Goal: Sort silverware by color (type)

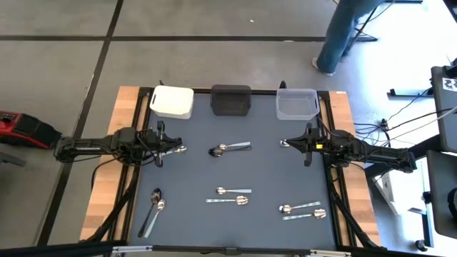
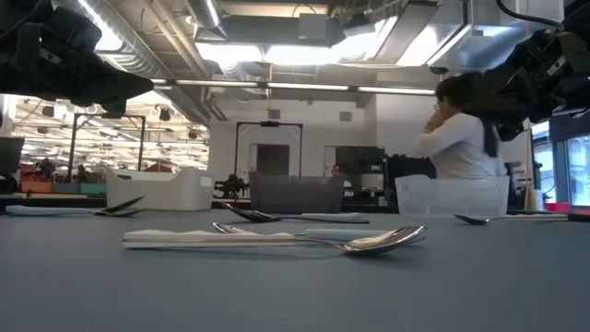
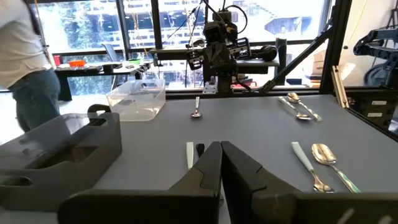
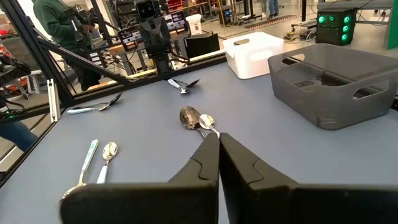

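Spoons lie flat on the blue-grey table mat, mostly in pairs: a dark and a silver one at the middle [image 1: 230, 148], a pair [image 1: 234, 195] below them, a pair [image 1: 302, 210] near the right, and a pair [image 1: 153, 208] near the left. Two spoons lie by my left gripper [image 1: 180, 149] [image 1: 284, 143] and a single one by my right. My left gripper [image 1: 161, 141] [image 3: 221, 146] hovers shut at the mat's left side. My right gripper [image 1: 308, 145] [image 4: 217, 135] hovers shut at the right side, pointing at the middle pair [image 4: 198, 118]. Both are raised clear of the mat.
Three bins stand along the far edge: white [image 1: 173, 101], black [image 1: 230, 99] and clear [image 1: 297, 103]. Bare wooden strips flank the mat [image 1: 107, 178]. A person stands on the floor beyond the far edge [image 1: 341, 36]. Open mat lies between the spoon groups.
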Controlling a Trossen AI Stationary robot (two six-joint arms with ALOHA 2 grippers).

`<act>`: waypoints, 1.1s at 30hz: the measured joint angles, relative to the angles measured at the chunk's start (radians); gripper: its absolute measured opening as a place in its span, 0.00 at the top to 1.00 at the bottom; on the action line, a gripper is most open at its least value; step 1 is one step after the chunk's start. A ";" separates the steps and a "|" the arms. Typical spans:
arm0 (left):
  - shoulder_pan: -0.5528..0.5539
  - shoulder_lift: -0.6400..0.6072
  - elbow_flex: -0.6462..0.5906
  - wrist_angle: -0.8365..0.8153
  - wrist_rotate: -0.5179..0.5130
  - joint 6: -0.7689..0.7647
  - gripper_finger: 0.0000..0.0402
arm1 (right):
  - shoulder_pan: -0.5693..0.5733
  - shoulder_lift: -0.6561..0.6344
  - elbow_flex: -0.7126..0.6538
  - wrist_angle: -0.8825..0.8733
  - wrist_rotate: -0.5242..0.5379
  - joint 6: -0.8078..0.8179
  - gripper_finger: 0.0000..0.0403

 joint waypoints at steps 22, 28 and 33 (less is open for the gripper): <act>0.000 0.000 0.000 0.000 0.000 0.000 0.99 | 0.000 -0.002 -0.003 0.026 0.007 0.000 0.99; 0.000 0.000 0.000 0.000 0.000 0.000 0.99 | 0.000 -0.002 -0.003 0.092 0.038 -0.063 0.99; 0.000 0.000 0.000 0.016 -0.024 0.086 0.99 | 0.000 -0.002 -0.003 0.140 0.099 -0.148 0.99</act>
